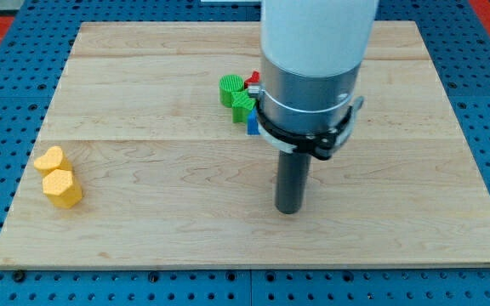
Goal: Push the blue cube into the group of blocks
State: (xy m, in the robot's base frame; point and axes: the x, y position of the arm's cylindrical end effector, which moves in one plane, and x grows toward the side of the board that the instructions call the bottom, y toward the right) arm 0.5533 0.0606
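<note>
**Tip sitting below the block cluster**

No claw on this rig, so no grip state to tell. My tip [289, 209] is resting on the surface [160, 170], toward the view's bottom of the blue cube [251, 124], which is peeking out beside two green blocks [236, 97] and a red one [253, 80]. Two yellow blocks [56, 177] are sitting together at the view's left.

White-and-grey arm upright over board centre, dark rod vertical, my tip [289, 209] on the wood

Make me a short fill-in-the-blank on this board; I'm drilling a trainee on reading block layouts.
1. The two blocks near the view's left edge are both ____.
2. My tip rests on bare wood toward the view's ____ of the central cluster.
3. Two ____ blocks sit at the cluster's left side.
4. The blue cube is partly hidden by the ____.

Missing words: yellow; bottom; green; arm
</note>
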